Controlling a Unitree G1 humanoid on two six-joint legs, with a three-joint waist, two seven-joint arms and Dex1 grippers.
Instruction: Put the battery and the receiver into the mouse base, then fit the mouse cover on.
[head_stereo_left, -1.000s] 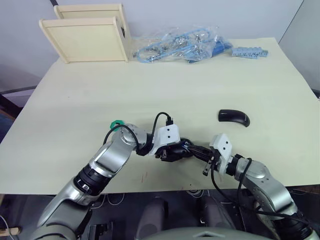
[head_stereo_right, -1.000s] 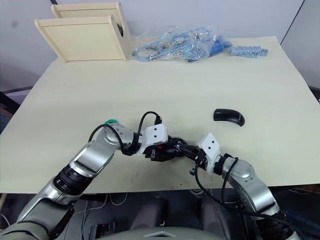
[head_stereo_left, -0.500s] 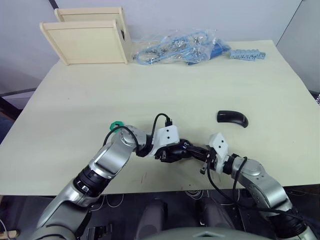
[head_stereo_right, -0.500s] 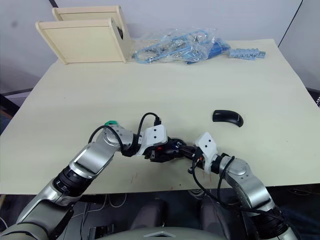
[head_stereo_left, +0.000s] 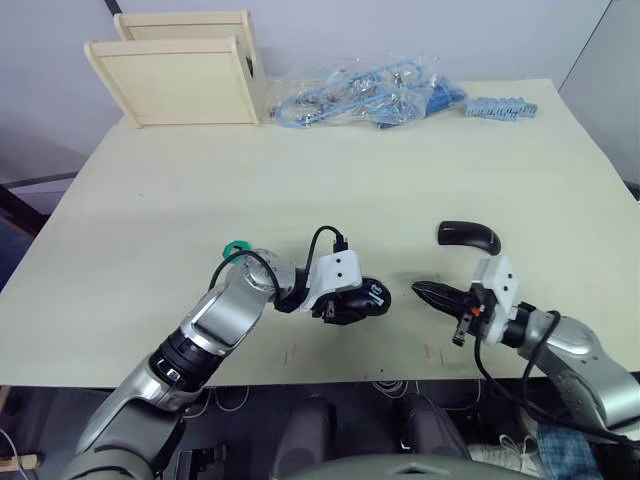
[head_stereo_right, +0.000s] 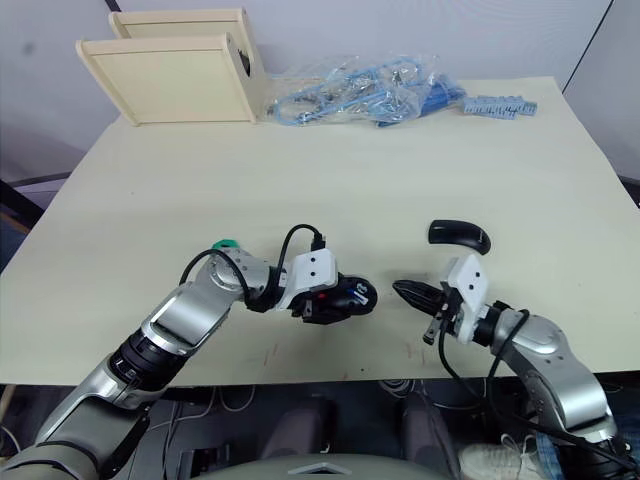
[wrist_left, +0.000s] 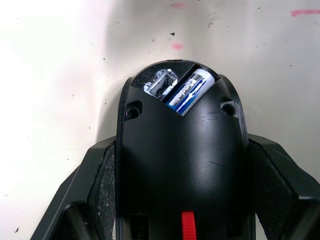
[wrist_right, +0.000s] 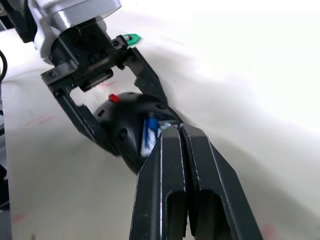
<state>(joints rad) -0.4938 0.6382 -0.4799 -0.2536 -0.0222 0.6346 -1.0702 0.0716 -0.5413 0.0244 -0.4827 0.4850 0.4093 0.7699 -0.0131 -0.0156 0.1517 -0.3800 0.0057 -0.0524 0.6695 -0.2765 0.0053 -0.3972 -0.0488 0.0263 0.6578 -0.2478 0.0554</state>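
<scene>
Nearest you, your left gripper (head_stereo_left: 352, 303) clamps the mouse base (wrist_left: 182, 165) by its sides near the table's (head_stereo_left: 400, 170) front edge, the battery (wrist_left: 189, 92) seated in its open bay. Your right gripper (head_stereo_left: 425, 291) sits just beside it, fingers pressed together and empty. Farther right lies the mouse cover (head_stereo_left: 467, 235), alone.
</scene>
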